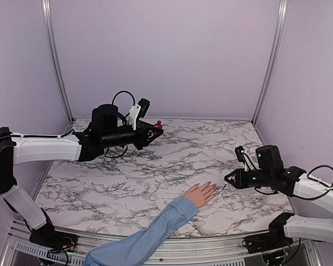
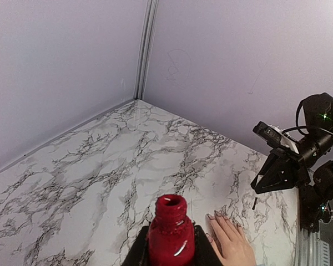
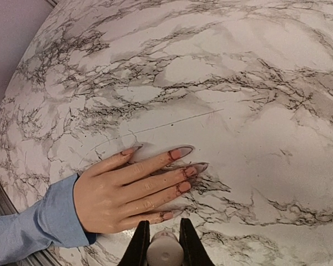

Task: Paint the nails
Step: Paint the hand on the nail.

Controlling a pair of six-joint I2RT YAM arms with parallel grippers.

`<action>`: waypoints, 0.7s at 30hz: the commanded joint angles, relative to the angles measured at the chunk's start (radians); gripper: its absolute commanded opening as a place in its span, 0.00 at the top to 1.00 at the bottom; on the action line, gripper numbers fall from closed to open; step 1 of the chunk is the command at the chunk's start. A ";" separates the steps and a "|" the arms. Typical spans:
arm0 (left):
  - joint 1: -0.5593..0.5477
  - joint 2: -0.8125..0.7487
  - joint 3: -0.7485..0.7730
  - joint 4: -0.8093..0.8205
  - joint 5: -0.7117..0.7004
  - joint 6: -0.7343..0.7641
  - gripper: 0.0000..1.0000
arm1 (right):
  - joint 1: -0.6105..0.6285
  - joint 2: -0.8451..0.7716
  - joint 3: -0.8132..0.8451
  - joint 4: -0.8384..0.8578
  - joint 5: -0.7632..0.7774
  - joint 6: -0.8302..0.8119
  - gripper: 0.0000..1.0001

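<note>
A light-skinned hand (image 1: 200, 194) in a light blue sleeve lies flat on the marble table (image 1: 172, 160), fingers spread. Its pinkish nails (image 3: 180, 153) have dark red smears at their bases. My left gripper (image 1: 154, 131) is raised at the back left and shut on the small red polish bottle (image 2: 171, 233), whose neck is open. My right gripper (image 3: 165, 244) is shut on a pale brush cap (image 3: 165, 252), just right of the hand's fingertips and a little above the table. The thin dark brush (image 2: 254, 203) hangs below the right gripper (image 1: 230, 178).
Lilac walls with metal corner posts (image 1: 55, 61) enclose the table. The blue sleeve (image 1: 139, 241) crosses the table's near edge between the arm bases. The right arm (image 2: 316, 138) shows in the left wrist view.
</note>
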 commanded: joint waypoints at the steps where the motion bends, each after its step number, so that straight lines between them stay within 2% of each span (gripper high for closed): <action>1: 0.002 0.014 0.036 0.014 0.000 0.004 1.00 | -0.005 -0.046 -0.021 0.048 0.057 0.124 1.00; 9: 0.007 0.032 0.050 0.015 -0.005 0.008 1.00 | 0.012 -0.081 -0.084 0.090 0.099 0.220 1.00; 21: 0.008 0.038 0.055 0.016 -0.002 0.009 1.00 | 0.079 0.037 -0.091 0.178 0.101 0.222 1.00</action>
